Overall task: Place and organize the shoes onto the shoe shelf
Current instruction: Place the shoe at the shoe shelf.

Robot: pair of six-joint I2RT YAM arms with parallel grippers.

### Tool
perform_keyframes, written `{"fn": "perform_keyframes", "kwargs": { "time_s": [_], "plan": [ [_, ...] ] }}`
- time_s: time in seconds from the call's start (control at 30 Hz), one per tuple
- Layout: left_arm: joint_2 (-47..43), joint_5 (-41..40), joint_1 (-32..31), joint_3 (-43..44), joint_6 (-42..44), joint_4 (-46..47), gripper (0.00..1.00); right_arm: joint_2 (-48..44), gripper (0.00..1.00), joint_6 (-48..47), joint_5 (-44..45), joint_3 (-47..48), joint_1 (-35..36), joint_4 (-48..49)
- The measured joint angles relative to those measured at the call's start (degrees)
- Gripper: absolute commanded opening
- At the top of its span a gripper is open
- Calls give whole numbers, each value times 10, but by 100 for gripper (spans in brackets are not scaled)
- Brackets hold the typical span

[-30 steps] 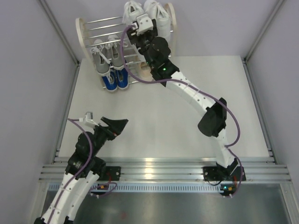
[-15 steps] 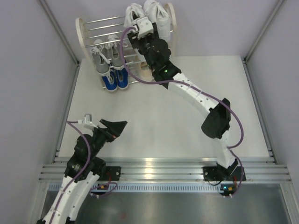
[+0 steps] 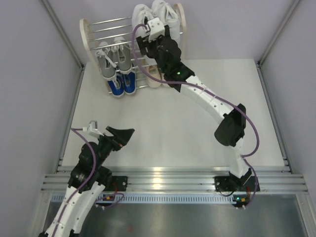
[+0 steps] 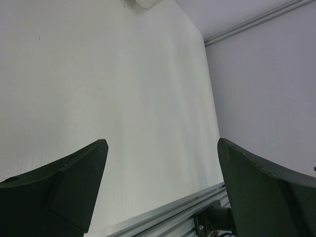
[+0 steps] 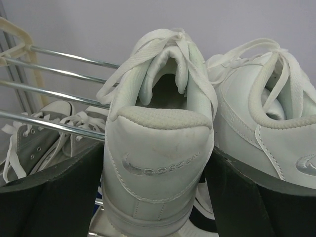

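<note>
The shoe shelf (image 3: 88,34) stands at the back of the table. In the right wrist view my right gripper (image 5: 155,160) is open around the heel of an all-white shoe (image 5: 155,138) on the top chrome rods (image 5: 64,58). One finger is on each side of the heel. Its partner white shoe (image 5: 266,113) sits just to the right. From above, the white pair (image 3: 165,12) is at the top right and my right gripper (image 3: 144,35) is under its wrist. Grey shoes (image 3: 113,59), blue shoes (image 3: 122,86) and a beige shoe (image 3: 153,76) sit lower. My left gripper (image 3: 127,134) is open and empty.
Grey walls close in the table (image 3: 173,118) on the left, right and back. An aluminium rail (image 3: 163,177) runs along the near edge by the arm bases. The right arm's long white link (image 3: 205,98) stretches diagonally over the table's right half.
The right arm's wrist and elbow have shifted slightly down and to the right at the shelf. The white shoe stays on the top tier. The left arm has barely moved.
</note>
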Motion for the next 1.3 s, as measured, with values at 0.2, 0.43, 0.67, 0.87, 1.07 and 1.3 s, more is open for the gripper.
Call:
{"fn": "perform_keyframes", "kwargs": {
  "time_s": [0.2,0.43,0.67,0.87,1.07,1.3],
  "plan": [
    [0,0,0,0,1,-3,98,-1,85,17,-16,1,-6,-17],
    [0,-1,0,0,3,-4,98,-1,22,36,-24,12,-7,-34],
    [0,-4,0,0,3,-4,98,3,0,45,-35,33,-12,-57],
    [0,-4,0,0,2,-4,98,13,0,49,-42,56,-18,-59],
    [0,-5,0,0,2,-4,98,23,0,45,-45,69,-19,-41],
    [0,-5,0,0,3,-5,98,45,0,29,-41,78,-19,-2]
  ]
}}
